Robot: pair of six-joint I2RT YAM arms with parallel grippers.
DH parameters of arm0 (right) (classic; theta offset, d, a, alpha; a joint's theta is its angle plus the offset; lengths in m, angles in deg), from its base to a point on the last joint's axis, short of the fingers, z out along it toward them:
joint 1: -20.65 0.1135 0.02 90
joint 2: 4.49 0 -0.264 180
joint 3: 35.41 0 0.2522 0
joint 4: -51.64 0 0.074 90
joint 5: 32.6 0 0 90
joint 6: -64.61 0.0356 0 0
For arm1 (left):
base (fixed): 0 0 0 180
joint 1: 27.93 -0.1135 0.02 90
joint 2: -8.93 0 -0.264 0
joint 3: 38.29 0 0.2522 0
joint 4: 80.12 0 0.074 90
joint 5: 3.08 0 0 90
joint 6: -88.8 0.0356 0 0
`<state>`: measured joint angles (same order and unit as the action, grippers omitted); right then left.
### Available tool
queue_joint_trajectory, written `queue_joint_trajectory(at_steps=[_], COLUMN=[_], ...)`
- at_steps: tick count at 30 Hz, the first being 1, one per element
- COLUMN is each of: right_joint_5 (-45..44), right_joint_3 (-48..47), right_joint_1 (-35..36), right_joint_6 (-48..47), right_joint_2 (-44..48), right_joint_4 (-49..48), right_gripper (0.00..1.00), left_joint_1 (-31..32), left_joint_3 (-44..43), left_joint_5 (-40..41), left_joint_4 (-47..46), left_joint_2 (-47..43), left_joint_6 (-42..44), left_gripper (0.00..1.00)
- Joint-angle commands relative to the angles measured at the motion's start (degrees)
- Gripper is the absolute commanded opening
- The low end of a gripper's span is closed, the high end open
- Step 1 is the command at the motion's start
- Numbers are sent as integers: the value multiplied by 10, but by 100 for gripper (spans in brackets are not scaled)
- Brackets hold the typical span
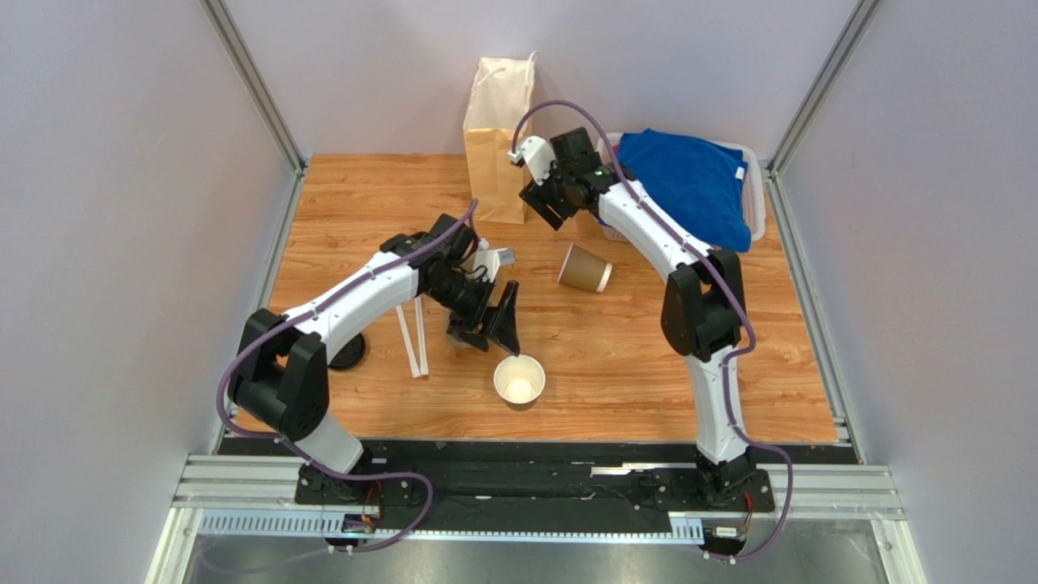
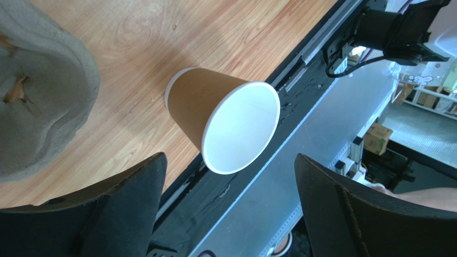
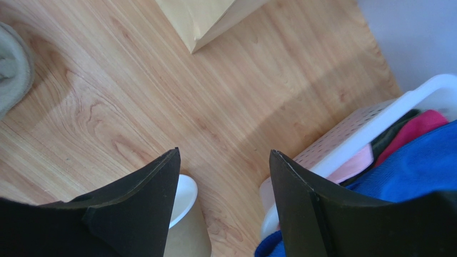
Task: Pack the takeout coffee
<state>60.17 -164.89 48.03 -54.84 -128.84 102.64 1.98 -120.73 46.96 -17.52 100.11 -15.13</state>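
Note:
No cup with a lid shows in any view. A brown paper cup (image 1: 519,380) stands upright and lidless, white inside, at the table's front middle. It also shows in the left wrist view (image 2: 225,123). My left gripper (image 1: 487,326) is open and empty just up-left of it, with the cup ahead of the jaws (image 2: 230,209). A second lidless brown cup (image 1: 585,269) lies on its side mid-table and shows low in the right wrist view (image 3: 185,227). My right gripper (image 1: 548,195) is open and empty above the table (image 3: 225,203), between the paper bag (image 1: 500,140) and the basket.
A white basket (image 1: 758,201) with a blue cloth (image 1: 688,183) sits back right. Two white straws (image 1: 414,338) lie left of the left gripper. A dark round thing (image 1: 350,353) lies partly under the left arm. A grey pulp carrier (image 2: 37,91) lies beside the upright cup.

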Motion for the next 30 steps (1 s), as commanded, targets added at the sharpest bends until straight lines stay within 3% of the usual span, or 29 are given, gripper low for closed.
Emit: queue_joint_trajectory(at_steps=[1, 6, 14, 22, 25, 30], right_joint_5=[-91, -115, -131, -117, -111, -61], right_joint_3=[-71, -79, -74, -73, -67, -43], right_joint_1=[14, 28, 44, 47, 47, 46], right_joint_6=[37, 43, 55, 76, 83, 83], right_joint_2=[-47, -68, -75, -78, -76, -21], right_joint_4=[144, 210, 280, 355, 378, 363], right_gripper=[67, 65, 48, 18, 0, 0], left_joint_1=[0, -10, -43, -54, -62, -71], left_joint_3=[-20, -17, -15, -14, -20, -23], left_joint_5=[-4, -6, -13, -13, -15, -19], left_joint_4=[-1, -9, -8, -10, -5, -2], left_joint_2=[-39, -58, -78, -94, -95, -101], left_joint_6=[6, 3, -1, -6, -5, -6], left_gripper=[99, 99, 99, 99, 99, 99])
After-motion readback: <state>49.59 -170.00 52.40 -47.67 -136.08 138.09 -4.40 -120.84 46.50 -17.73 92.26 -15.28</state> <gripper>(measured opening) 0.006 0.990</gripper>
